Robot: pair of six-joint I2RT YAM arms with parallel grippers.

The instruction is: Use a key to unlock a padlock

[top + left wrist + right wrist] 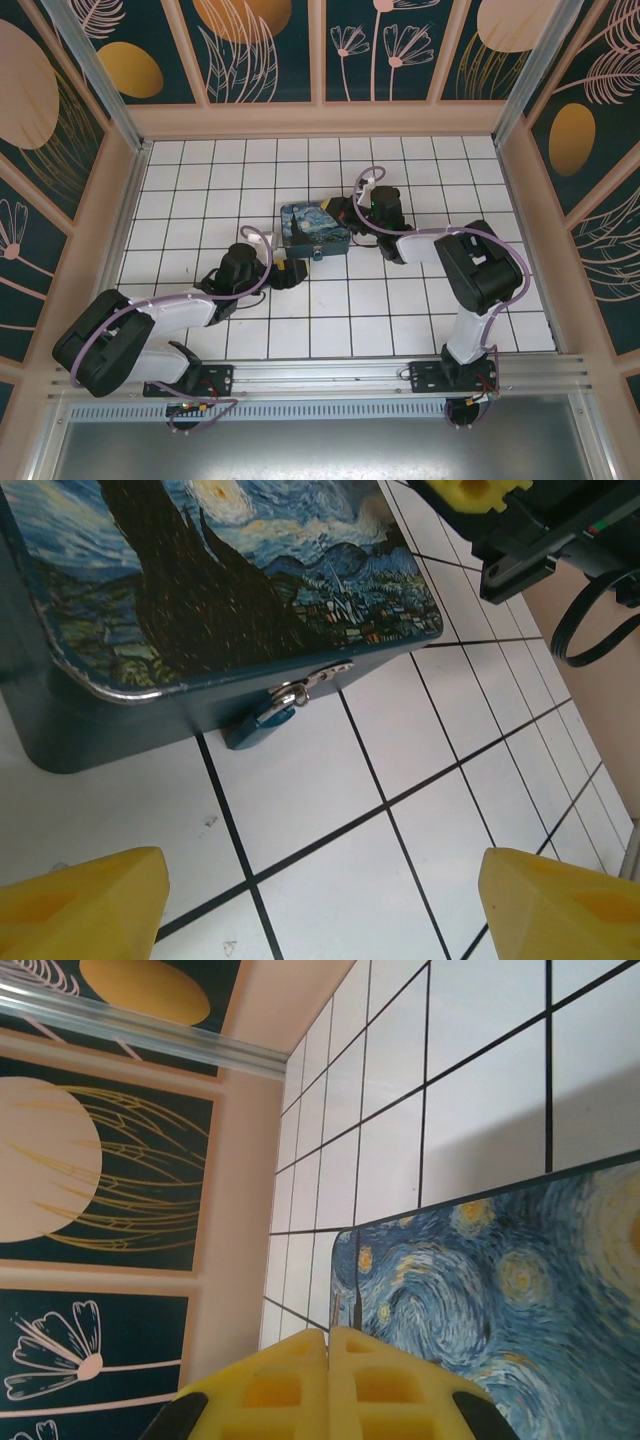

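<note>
The swirl-painted blue box (315, 228) stands mid-floor. A small bluish padlock (262, 723) hangs from the hasp on its front wall, also seen as a speck below the box as the padlock (318, 254). My left gripper (325, 910) hovers low over the tiles in front of the padlock, open, with nothing between its yellow fingers (85, 905). In the top view the left gripper (292, 272) sits near the box's front left corner. My right gripper (328, 1332) is over the box lid, shut, and a thin dark sliver, the key (357, 1295), sticks out past its tips.
The white tiled floor (400, 320) is ringed by pink walls with dark floral panels (100, 1160). The right gripper (470, 492) and its cable hang above the box's right end. Open tiles lie in front of and behind the box.
</note>
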